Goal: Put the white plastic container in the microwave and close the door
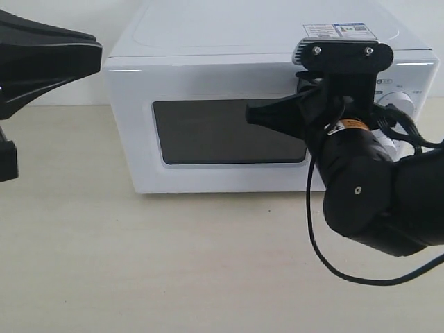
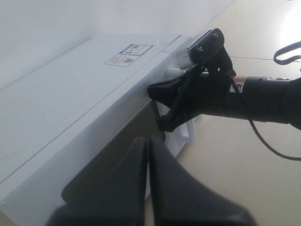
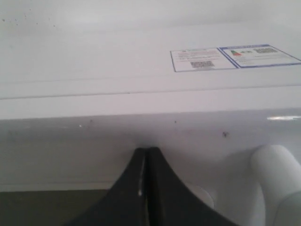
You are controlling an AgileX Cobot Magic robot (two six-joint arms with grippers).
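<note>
The white microwave (image 1: 208, 48) stands at the back of the table. Its door (image 1: 139, 139) with the dark window (image 1: 222, 132) looks flush with the front. My right gripper (image 1: 251, 112) is shut with nothing in it. Its tip (image 3: 146, 149) rests against the door's upper band, just above the window and near the handle side. The white bar handle (image 2: 189, 135) shows below that arm in the left wrist view. My left gripper (image 2: 148, 140) is shut and empty, held up off the microwave's left end (image 1: 94, 55). The white plastic container is out of view.
The right arm's black body (image 1: 374, 194) and its looping cable (image 1: 319, 257) hang in front of the microwave's control panel, where one dial (image 1: 401, 104) shows. Stickers (image 1: 340, 31) lie on the microwave's top. Beige tabletop (image 1: 173, 263) stretches in front.
</note>
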